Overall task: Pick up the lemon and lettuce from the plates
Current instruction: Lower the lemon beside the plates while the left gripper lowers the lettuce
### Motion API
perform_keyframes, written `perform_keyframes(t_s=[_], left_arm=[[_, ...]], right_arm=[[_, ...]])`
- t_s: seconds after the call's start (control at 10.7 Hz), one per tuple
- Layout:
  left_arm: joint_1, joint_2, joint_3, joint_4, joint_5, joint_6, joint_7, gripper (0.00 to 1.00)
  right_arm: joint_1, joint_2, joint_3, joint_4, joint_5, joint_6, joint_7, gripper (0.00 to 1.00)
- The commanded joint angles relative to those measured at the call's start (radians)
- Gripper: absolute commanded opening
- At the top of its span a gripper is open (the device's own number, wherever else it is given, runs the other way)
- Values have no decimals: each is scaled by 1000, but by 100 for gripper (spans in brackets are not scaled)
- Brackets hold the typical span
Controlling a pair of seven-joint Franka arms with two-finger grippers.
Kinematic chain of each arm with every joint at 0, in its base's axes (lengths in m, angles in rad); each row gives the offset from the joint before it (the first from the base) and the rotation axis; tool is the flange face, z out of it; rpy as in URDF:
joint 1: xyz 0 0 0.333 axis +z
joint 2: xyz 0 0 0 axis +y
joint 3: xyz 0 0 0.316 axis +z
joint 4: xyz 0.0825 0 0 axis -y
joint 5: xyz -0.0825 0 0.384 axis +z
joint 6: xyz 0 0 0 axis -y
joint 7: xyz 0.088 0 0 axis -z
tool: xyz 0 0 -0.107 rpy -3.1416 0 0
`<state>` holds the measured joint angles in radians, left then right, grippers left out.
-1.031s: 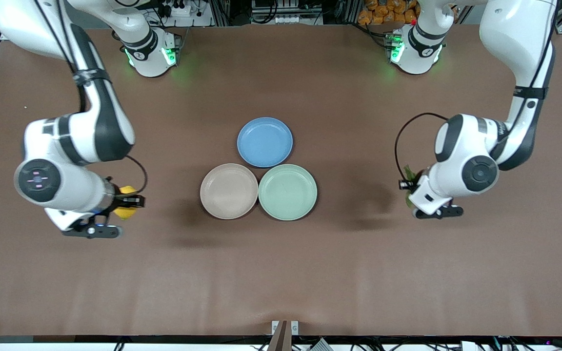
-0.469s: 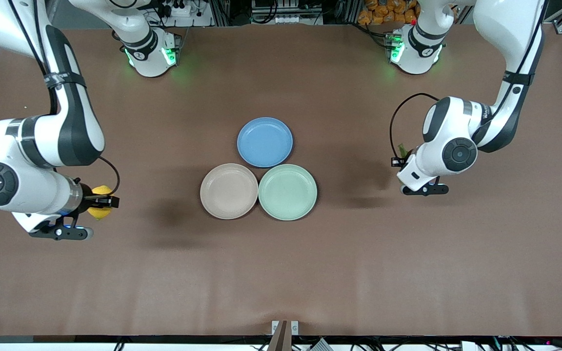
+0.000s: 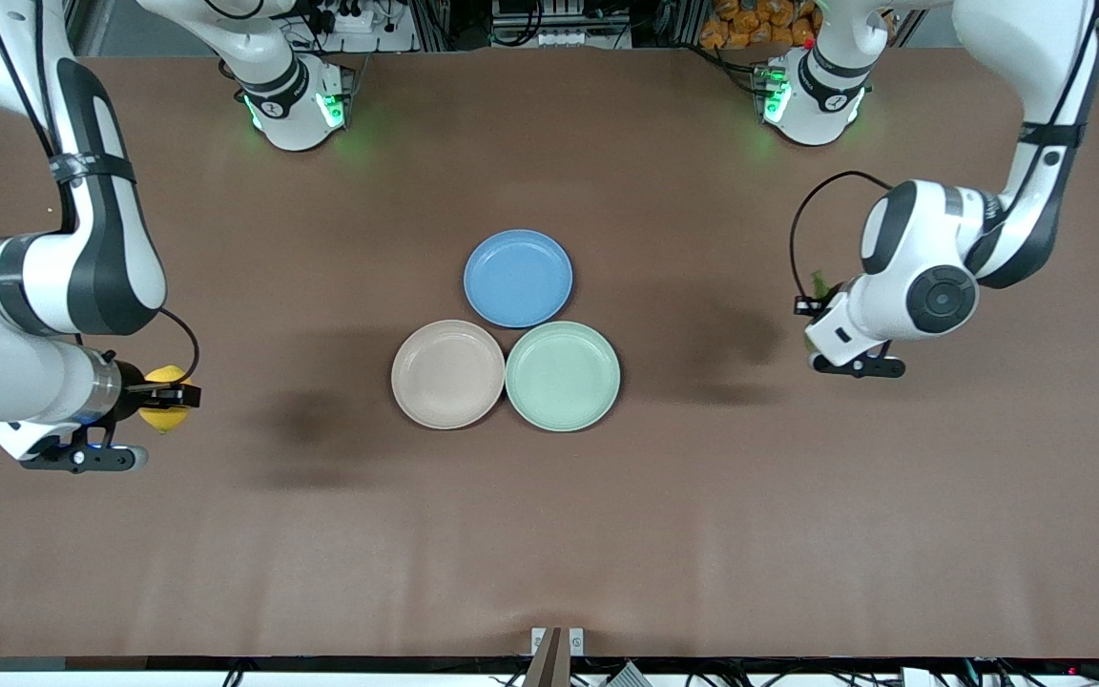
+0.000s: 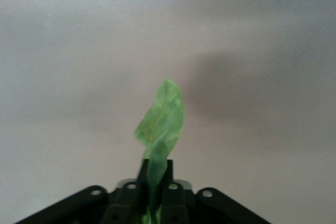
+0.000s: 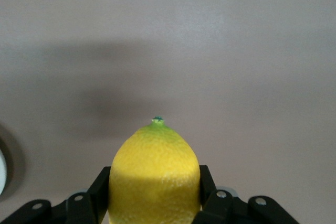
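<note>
My right gripper (image 3: 168, 395) is shut on the yellow lemon (image 3: 166, 396) and holds it above bare table toward the right arm's end; the right wrist view shows the lemon (image 5: 155, 174) between the black fingers (image 5: 207, 184). My left gripper (image 3: 815, 307) is shut on the green lettuce (image 3: 819, 285) above bare table toward the left arm's end; in the left wrist view the leaf (image 4: 161, 124) sticks out from the closed fingers (image 4: 146, 174). The beige-pink plate (image 3: 447, 373) and the mint green plate (image 3: 563, 375) sit side by side at the table's middle, both holding nothing.
A blue plate (image 3: 518, 278) lies just farther from the front camera than the other two, touching them. The brown table (image 3: 549, 534) stretches wide around the plates. The arms' bases stand along the table's back edge.
My right gripper carried the lemon farther toward the right arm's end of the table. My left gripper with the lettuce moved toward the table's back edge.
</note>
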<state>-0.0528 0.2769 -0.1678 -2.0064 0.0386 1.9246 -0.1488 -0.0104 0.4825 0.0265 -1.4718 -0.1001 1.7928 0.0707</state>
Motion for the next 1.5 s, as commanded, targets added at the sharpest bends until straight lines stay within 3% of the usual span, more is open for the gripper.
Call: perform_keyframes(t_s=[0.0, 0.09, 0.56, 0.84, 1.41], left_arm=[[14, -38, -10, 17, 32, -46, 32, 85], [10, -38, -12, 23, 34, -47, 31, 100], [21, -39, -7, 187, 32, -166, 35, 100], [22, -28, -4, 254, 15, -167, 20, 100], [59, -83, 2, 258, -14, -139, 35, 100]], right_arm=[[-19, -15, 15, -96, -15, 109, -12, 37], [-19, -16, 15, -131, -15, 152, -12, 37], [-26, -33, 16, -296, -12, 334, -12, 34], [-37, -47, 16, -395, -12, 433, -14, 34], [-71, -41, 16, -562, -12, 660, -75, 34]])
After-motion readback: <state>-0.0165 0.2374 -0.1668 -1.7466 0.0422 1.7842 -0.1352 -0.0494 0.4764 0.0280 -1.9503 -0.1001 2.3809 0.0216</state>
